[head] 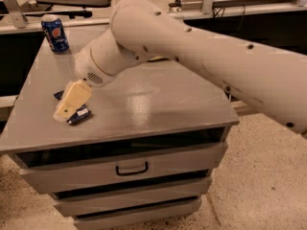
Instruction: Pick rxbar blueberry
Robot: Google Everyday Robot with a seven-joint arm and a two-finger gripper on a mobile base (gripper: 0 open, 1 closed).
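Note:
The rxbar blueberry is a flat dark navy wrapper lying on the left part of the grey cabinet top. Only its near end and a far corner show. My gripper is a pale yellow piece at the end of the white arm. It hangs directly over the bar and covers most of it. I cannot tell whether it touches the bar.
An upright blue soda can stands at the cabinet top's back left corner. The thick white arm crosses from the right over the top's middle. Drawers with a handle face me below. Tables and desks stand behind.

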